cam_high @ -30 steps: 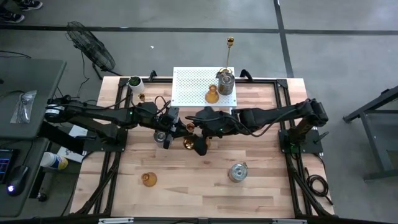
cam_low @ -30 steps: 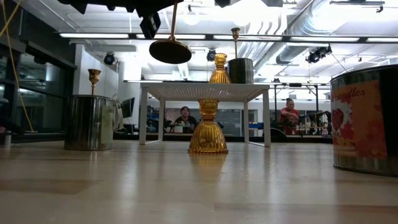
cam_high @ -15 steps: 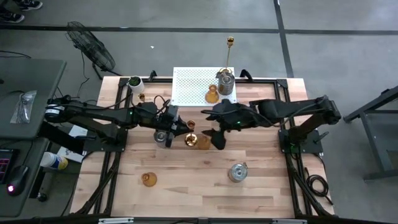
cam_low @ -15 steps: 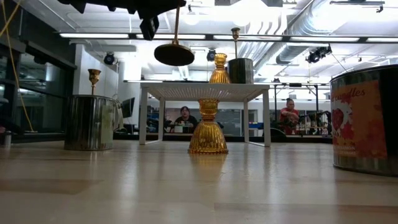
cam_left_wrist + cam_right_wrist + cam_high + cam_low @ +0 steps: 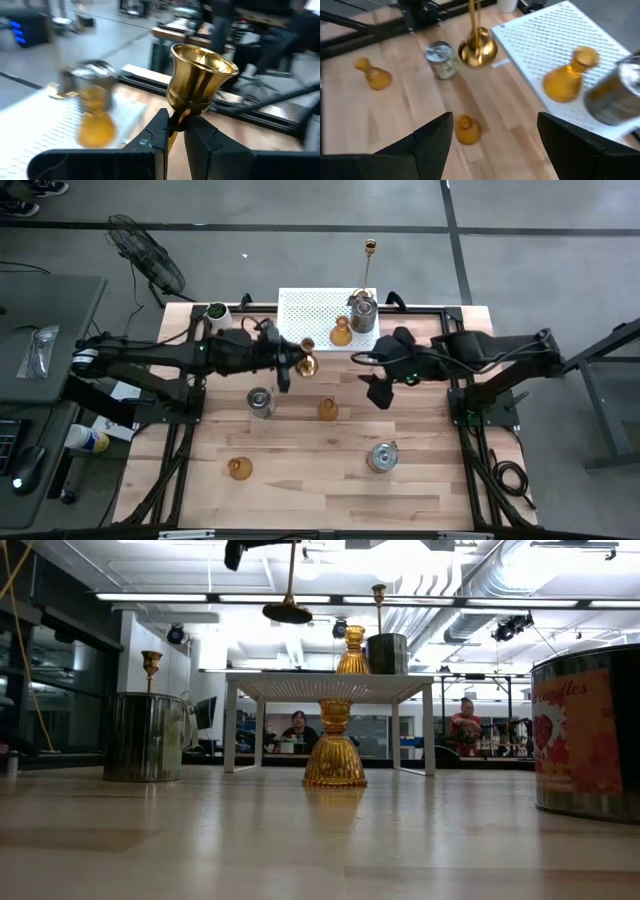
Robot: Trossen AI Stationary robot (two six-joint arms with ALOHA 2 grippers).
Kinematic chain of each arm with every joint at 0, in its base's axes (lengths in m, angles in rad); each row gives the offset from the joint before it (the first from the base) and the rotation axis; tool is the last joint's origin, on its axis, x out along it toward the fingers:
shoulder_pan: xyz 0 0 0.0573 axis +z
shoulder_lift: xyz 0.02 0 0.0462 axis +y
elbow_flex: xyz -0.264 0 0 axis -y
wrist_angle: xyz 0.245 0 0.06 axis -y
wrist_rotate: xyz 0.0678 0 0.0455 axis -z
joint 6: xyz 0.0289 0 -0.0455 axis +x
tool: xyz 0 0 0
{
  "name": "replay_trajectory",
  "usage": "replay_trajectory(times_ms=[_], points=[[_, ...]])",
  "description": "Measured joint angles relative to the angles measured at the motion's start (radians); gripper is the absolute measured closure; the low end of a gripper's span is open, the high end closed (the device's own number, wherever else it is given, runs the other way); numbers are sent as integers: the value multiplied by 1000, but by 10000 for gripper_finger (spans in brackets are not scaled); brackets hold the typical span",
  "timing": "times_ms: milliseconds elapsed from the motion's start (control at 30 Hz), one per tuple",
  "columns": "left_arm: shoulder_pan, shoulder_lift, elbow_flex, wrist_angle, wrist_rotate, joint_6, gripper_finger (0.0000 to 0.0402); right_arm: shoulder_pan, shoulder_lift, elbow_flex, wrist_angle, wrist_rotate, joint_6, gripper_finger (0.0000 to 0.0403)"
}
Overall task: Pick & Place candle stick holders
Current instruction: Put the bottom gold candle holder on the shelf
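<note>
We see a grey concrete floor [image 5: 250,205] crossed by dark lines around the wooden bench [image 5: 300,470]. A black fan [image 5: 145,255] lies on the floor beyond the bench's far left corner, and a grey desk [image 5: 40,320] stands off its left edge. From bench height, long ceiling lights [image 5: 200,597], pale ducts [image 5: 470,590] and two seated people [image 5: 296,730] show behind.

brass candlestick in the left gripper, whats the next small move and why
Probably carry it a little further over the white perforated rack and lower it there. The left gripper is shut on the brass candlestick by its stem, held in the air at the rack's near edge; an amber glass holder and a silver cup already stand on it.
</note>
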Motion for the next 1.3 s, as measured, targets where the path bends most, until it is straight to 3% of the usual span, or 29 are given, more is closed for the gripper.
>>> replay_trajectory(times_ms=[167, 367, 733, 1000, 1300], points=[[118, 0, 50, -8, 11, 10, 372, 10, -29, -33, -39, 82, 2, 121], [318, 4, 55, -14, 171, 47, 372, 8, -77, -106, -37, 168, 51, 122], [693, 200, 55, 213, 779, 104, 372, 7, -115, -130, -40, 207, 183, 122], [818, 338, 68, 390, 1030, 82, 372, 7, -115, -130, -40, 249, 246, 122], [834, 463, 277, 337, 1225, 146, 372, 7, -115, -130, -36, 249, 291, 122]])
